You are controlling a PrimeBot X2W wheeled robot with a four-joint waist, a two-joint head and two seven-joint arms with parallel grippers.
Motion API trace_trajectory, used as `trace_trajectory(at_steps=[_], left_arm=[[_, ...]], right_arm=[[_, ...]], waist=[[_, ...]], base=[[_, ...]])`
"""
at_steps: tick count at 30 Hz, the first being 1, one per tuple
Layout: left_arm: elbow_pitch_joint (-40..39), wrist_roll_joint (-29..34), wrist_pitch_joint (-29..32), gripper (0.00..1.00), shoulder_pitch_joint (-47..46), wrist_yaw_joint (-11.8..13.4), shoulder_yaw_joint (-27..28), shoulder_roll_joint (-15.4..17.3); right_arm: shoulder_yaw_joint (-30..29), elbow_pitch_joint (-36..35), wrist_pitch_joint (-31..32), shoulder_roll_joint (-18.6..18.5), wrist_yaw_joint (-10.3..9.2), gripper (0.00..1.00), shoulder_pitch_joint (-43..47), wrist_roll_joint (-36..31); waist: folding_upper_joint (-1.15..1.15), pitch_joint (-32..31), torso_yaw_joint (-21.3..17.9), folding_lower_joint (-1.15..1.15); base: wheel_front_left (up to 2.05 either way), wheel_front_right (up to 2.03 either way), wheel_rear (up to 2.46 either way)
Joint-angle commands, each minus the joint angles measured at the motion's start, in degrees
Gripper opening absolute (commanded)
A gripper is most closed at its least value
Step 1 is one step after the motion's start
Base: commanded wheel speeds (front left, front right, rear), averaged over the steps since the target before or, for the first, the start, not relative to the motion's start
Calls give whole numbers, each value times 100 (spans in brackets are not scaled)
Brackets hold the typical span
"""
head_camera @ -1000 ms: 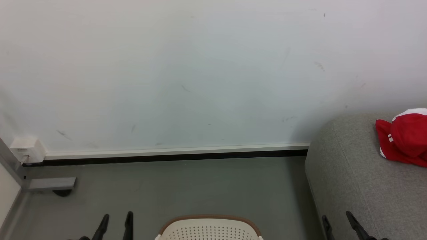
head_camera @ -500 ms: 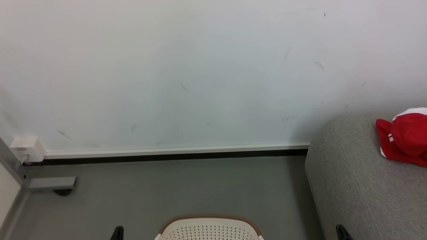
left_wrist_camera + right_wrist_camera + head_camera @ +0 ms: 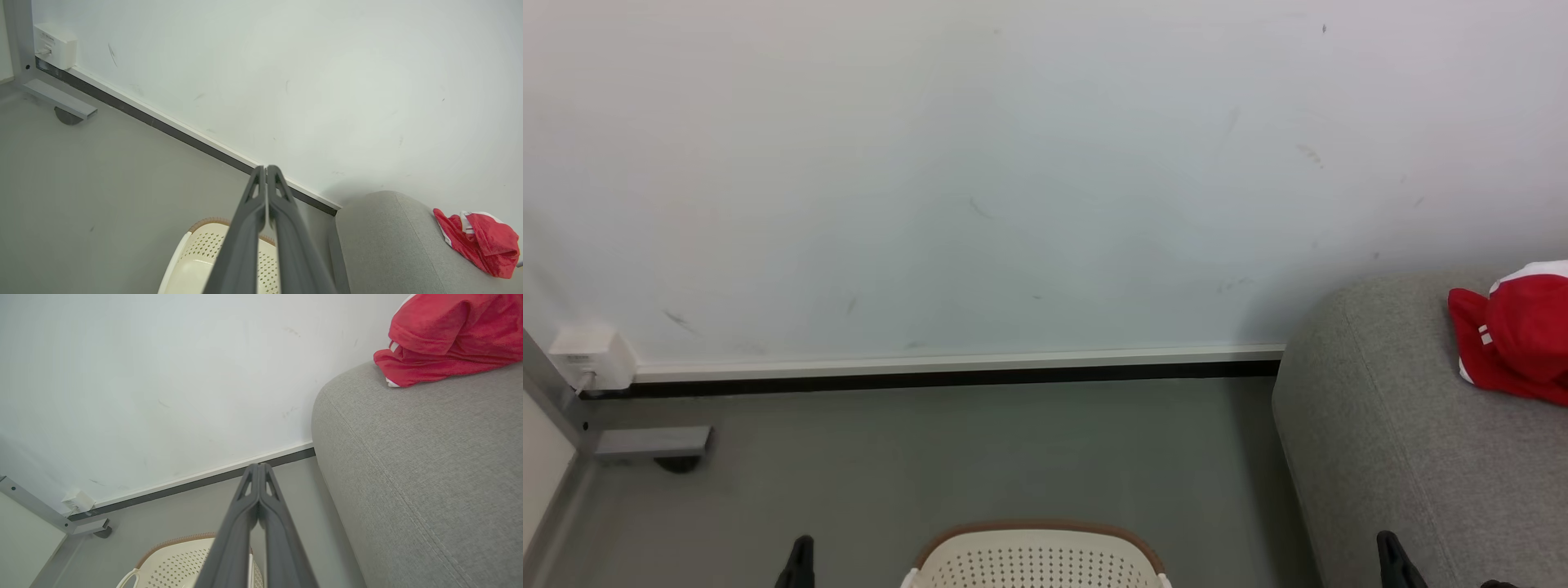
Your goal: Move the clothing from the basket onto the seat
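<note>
The red clothing (image 3: 1517, 343) with white panels lies bunched on the grey seat (image 3: 1405, 441) at the right edge of the head view; it also lies on the seat (image 3: 392, 245) as clothing (image 3: 482, 243) in the left wrist view and as clothing (image 3: 449, 335) on the seat (image 3: 429, 457) in the right wrist view. The cream basket (image 3: 1037, 559) with a brown rim stands on the floor at the bottom centre. My left gripper (image 3: 800, 559) is left of the basket and my right gripper (image 3: 1395, 557) is before the seat's front. Both grippers, left (image 3: 266, 168) and right (image 3: 258, 465), are shut on nothing.
A pale wall with a white and black skirting (image 3: 947, 367) runs behind the grey floor (image 3: 980, 457). A white socket box (image 3: 592, 355) and a grey metal frame foot (image 3: 645, 445) stand at the far left.
Both grippers went from open to shut and sank lower in the head view, leaving single dark tips. The head view shifted slightly.
</note>
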Motion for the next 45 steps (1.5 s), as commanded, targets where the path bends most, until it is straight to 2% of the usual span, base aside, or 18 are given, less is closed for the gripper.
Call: trace_trajectory(at_steps=[1,21,45], left_arm=[[-114,-210,52,0,-166,-4,42,32],[-240,-1799,489,0,-371,-4,161,18],[-351,-3302,917,0,-564,-6,287,4]], right_arm=[[-59,-114,39,-9,-3,0,-200,223],[-298,-269,481,-11,-6,0,-400,1958],[-533,-416,912,-14,-9,0,-590,3624]], waist=[[0,4,2,0],[0,86,38,0],[0,183,81,0]], base=[[0,0,0],[0,0,0],[0,0,0]])
